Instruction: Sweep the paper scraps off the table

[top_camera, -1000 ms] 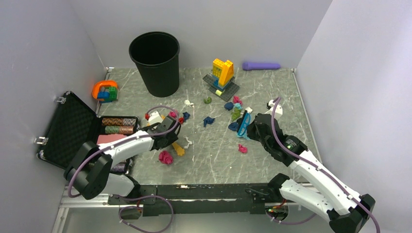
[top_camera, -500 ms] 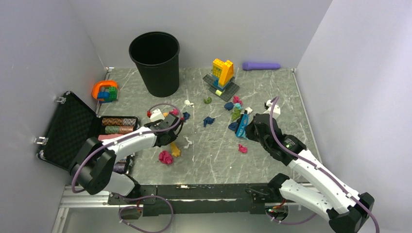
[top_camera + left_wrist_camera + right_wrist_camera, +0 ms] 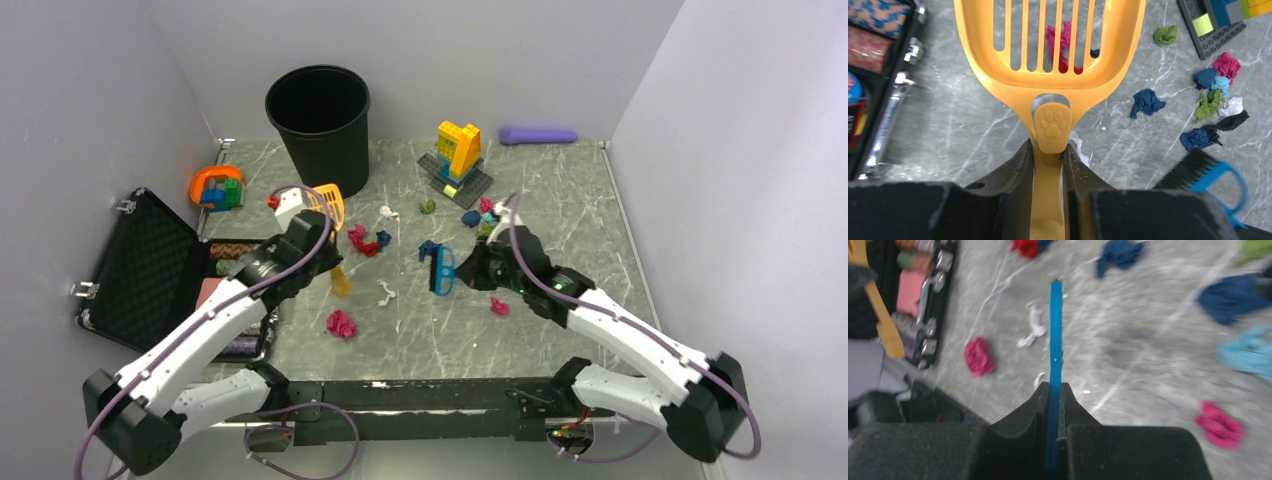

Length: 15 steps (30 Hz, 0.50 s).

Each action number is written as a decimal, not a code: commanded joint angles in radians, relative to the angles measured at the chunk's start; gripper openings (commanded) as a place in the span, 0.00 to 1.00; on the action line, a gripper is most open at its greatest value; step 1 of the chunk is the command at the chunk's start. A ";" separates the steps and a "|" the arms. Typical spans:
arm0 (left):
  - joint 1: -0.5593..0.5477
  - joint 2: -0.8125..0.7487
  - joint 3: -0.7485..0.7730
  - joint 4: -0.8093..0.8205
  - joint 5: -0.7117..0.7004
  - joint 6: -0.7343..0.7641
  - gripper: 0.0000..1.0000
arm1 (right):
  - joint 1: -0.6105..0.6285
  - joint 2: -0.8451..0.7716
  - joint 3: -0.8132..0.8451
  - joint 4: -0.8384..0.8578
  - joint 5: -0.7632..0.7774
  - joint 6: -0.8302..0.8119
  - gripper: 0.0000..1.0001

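Under both of your end effectors the table [image 3: 560,200] spreads out flat, grey-green marble with white veins, closed in by pale walls [image 3: 450,50] on three sides.

Your left end effector [image 3: 1048,155] has its jaws drawn in tight on the handle of the orange scoop [image 3: 1048,45], just behind the paw-print knob. The slotted head reaches out ahead of the fingers. Through those slots you see a magenta and a red wad lying on the marble beyond the scoop.

Your right end effector [image 3: 1054,390] is closed as far as it goes on the blue brush [image 3: 443,270], which shows edge-on as a thin blue strip ahead of its fingers.

The paper scraps [image 3: 341,324] are all on the table. A white twist and a magenta wad lie ahead and left of the right end effector. Navy, teal and another magenta wad lie to its right. Further navy, green, teal and white ones cluster between that end effector and the brick build [image 3: 458,150].

Beyond the left end effector stands a black bin [image 3: 318,130]. An open black case [image 3: 150,265] lies just to its left. A purple cylinder [image 3: 538,135] rests against the far wall.
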<state>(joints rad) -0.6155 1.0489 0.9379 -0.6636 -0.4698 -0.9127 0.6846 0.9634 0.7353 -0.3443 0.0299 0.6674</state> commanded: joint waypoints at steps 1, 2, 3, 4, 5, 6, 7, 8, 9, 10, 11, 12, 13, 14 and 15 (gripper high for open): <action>0.042 -0.113 0.032 -0.119 0.003 0.122 0.05 | 0.133 0.150 0.038 0.251 -0.175 -0.006 0.00; 0.046 -0.133 0.030 -0.140 -0.020 0.124 0.05 | 0.172 0.200 0.073 0.263 -0.161 -0.006 0.00; 0.050 -0.148 0.027 -0.160 -0.039 0.124 0.04 | 0.206 0.260 0.110 0.273 -0.160 -0.006 0.00; 0.055 -0.161 0.025 -0.182 -0.057 0.123 0.03 | 0.233 0.321 0.147 0.288 -0.175 -0.006 0.00; 0.060 -0.173 0.024 -0.209 -0.072 0.120 0.03 | 0.253 0.380 0.190 0.302 -0.197 -0.004 0.00; 0.062 -0.184 0.025 -0.234 -0.086 0.114 0.02 | 0.274 0.443 0.233 0.314 -0.224 0.000 0.00; 0.063 -0.197 0.025 -0.256 -0.099 0.107 0.02 | 0.290 0.503 0.275 0.323 -0.250 0.004 0.00; 0.065 -0.211 0.022 -0.278 -0.110 0.101 0.02 | 0.310 0.557 0.320 0.329 -0.269 0.005 0.00; 0.066 -0.229 0.018 -0.294 -0.123 0.093 0.02 | 0.328 0.608 0.361 0.332 -0.286 0.004 0.00; 0.067 -0.247 0.013 -0.308 -0.134 0.085 0.02 | 0.348 0.654 0.404 0.332 -0.297 0.001 0.00; 0.067 -0.272 0.010 -0.319 -0.151 0.076 0.02 | 0.366 0.698 0.442 0.328 -0.304 -0.001 0.00; 0.067 -0.290 0.004 -0.330 -0.163 0.066 0.02 | 0.381 0.731 0.476 0.325 -0.308 -0.003 0.00; 0.067 -0.307 0.001 -0.341 -0.173 0.057 0.02 | 0.393 0.764 0.502 0.323 -0.309 -0.001 0.00; 0.067 -0.322 -0.003 -0.348 -0.184 0.048 0.02 | 0.402 0.800 0.521 0.320 -0.311 0.003 0.00; 0.067 -0.337 -0.007 -0.353 -0.192 0.041 0.02 | 0.404 0.821 0.534 0.313 -0.308 0.012 0.00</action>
<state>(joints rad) -0.5529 0.7723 0.9356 -0.9569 -0.5797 -0.8371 1.0550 1.7115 1.1812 -0.0708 -0.2287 0.6693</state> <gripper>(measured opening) 0.257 0.109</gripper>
